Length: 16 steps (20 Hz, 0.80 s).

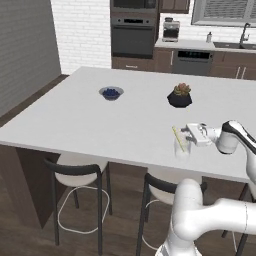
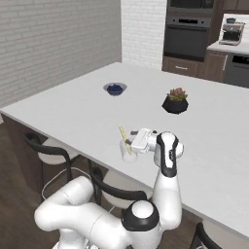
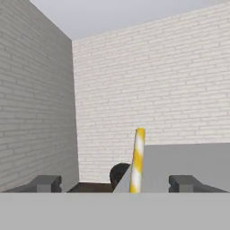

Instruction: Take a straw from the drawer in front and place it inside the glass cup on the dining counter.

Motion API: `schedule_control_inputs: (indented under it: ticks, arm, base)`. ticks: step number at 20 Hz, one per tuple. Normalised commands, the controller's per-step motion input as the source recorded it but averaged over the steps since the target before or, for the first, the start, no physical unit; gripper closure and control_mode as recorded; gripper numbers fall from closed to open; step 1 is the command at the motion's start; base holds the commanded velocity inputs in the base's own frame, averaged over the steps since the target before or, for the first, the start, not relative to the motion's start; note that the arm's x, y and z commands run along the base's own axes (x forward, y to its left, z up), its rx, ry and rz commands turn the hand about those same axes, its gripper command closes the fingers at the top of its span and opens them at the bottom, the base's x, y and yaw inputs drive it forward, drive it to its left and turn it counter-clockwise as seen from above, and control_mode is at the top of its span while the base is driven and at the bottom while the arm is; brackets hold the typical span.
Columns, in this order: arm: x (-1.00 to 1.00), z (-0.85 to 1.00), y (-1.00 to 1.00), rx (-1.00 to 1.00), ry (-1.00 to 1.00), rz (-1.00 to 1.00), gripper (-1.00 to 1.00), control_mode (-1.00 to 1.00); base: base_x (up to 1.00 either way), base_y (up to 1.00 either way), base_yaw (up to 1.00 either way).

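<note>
Straw (image 1: 178,138) stood tilted inside glass cup (image 1: 182,147) on dining counter (image 1: 100,120); gripper (image 3: 115,184) spread wide, gripping nothing.

The yellow straw (image 2: 125,136) leans tilted inside the clear glass cup (image 2: 128,152) on the white dining counter (image 2: 73,114).
</note>
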Motion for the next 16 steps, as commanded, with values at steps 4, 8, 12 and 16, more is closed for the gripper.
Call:
schedule_control_inputs:
  ticks: [4, 8, 12, 16]
  arm:
    - [0.03, 0.52, -0.02, 0.02, 0.00, 0.00, -1.00, -1.00]
    - [0.07, 0.65, -0.13, 0.02, -0.02, 0.00, -1.00, -1.00]
    - [-0.11, 0.74, -0.01, 0.01, -0.10, -0.02, -1.00, -1.00]
    - [-0.39, 0.76, 0.00, 0.00, -0.10, -0.08, -1.00, -1.00]
  base:
    - [0.00, 0.00, 0.00]
    - [0.00, 0.00, 0.00]
    - [0.00, 0.00, 0.00]
    - [0.00, 0.00, 0.00]
